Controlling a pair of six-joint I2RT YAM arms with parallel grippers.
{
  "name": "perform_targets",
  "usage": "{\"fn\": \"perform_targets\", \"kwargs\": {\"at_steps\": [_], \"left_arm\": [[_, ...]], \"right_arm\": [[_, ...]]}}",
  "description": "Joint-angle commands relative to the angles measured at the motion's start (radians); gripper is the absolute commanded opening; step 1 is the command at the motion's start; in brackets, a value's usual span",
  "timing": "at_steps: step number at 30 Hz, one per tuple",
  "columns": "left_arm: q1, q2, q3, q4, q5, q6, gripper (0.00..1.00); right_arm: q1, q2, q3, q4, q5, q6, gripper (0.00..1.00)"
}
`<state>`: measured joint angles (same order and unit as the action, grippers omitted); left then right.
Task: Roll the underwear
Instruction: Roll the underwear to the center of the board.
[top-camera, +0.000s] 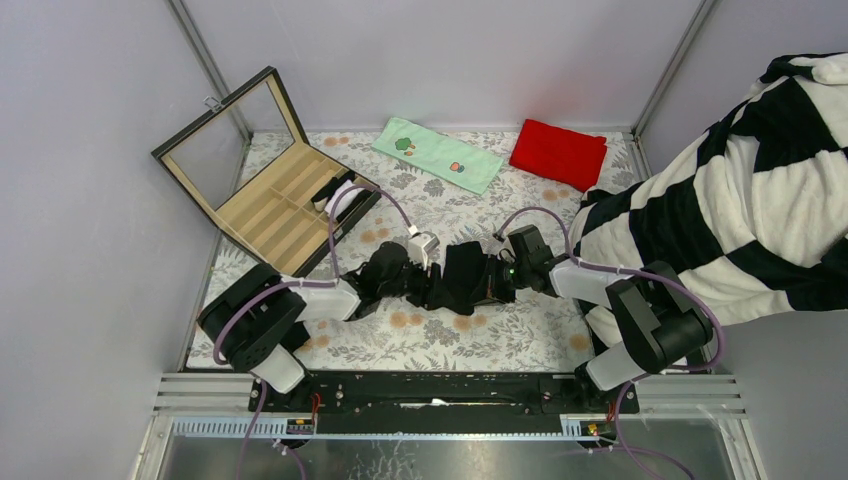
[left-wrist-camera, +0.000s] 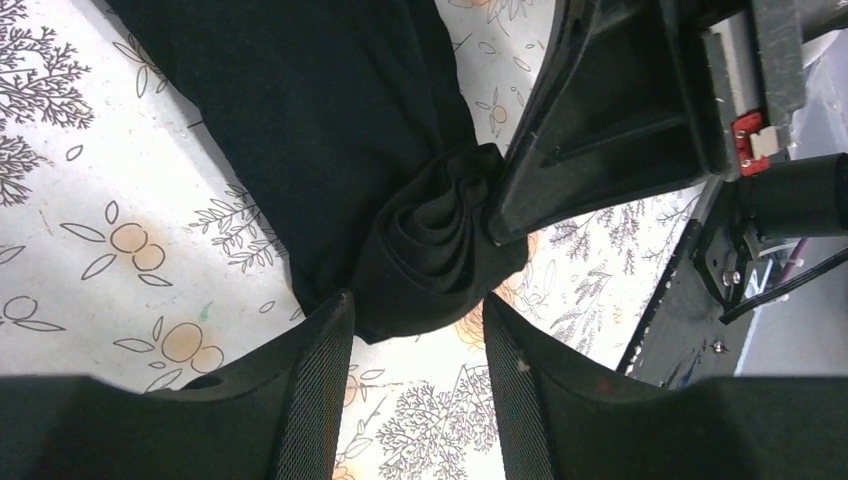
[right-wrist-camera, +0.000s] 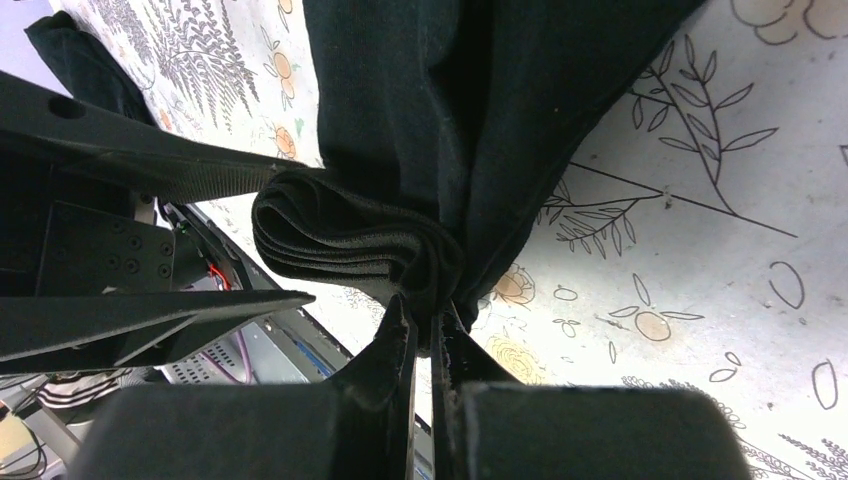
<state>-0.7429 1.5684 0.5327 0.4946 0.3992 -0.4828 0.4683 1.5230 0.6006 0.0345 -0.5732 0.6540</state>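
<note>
Floral surface (top-camera: 440, 340) carries the underwear (top-camera: 462, 275) at its middle, partly rolled. We see our right claw (right-wrist-camera: 428, 330) clenched on its cloth, our left claw (left-wrist-camera: 418, 305) spread loose around the roll. Far left, the open box (top-camera: 262, 212) holds something dark (top-camera: 322, 196) in one compartment.

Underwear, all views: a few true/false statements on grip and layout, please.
1. The right gripper is shut on the underwear. True.
2. The left gripper is clamped shut. False: its jaws stand apart at the rolled end.
3. One end of the underwear is rolled, the rest unrolled. True.
4. The red cloth lies in the box. False: it lies at the back, beside the green towel.
5. The lid is closed. False: it stands open.
</note>
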Motion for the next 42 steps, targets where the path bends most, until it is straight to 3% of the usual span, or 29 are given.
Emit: {"fn": "perform_targets", "kwargs": {"at_steps": [1,6,17,20,22,24,31,36,39,42], "left_arm": [[0.005,0.031,0.037,0.057,-0.024,0.049,0.55],[0.005,0.049,0.058,0.060,-0.031,0.046,0.52],[0.004,0.127,0.105,0.036,-0.066,0.043,0.30],[0.005,0.135,0.120,0.005,-0.105,0.041,0.25],[0.005,0.144,0.136,-0.026,-0.138,0.037,0.22],[0.005,0.158,0.153,-0.057,-0.151,0.039,0.20],[0.005,0.186,0.177,-0.122,-0.182,0.044,0.17],[0.005,0.208,0.197,-0.144,-0.177,0.043,0.17],[0.005,0.210,0.197,-0.149,-0.176,0.044,0.17],[0.005,0.213,0.192,-0.144,-0.170,0.045,0.16]], "right_arm": [[-0.008,0.014,0.030,-0.016,-0.040,-0.015,0.00],[-0.010,0.020,0.030,-0.019,-0.044,-0.021,0.00],[-0.011,0.019,0.037,-0.026,-0.039,-0.034,0.02],[-0.013,0.011,0.038,-0.028,-0.033,-0.045,0.12],[-0.013,0.002,0.038,-0.029,-0.030,-0.053,0.28],[-0.013,-0.011,0.034,-0.028,-0.025,-0.057,0.36],[-0.013,-0.116,0.049,-0.105,0.057,-0.107,0.47],[-0.014,-0.241,0.037,-0.125,0.213,-0.211,0.51],[-0.013,-0.337,-0.013,-0.028,0.292,-0.323,0.55],[-0.012,-0.449,-0.140,0.252,0.310,-0.478,0.61]]}}
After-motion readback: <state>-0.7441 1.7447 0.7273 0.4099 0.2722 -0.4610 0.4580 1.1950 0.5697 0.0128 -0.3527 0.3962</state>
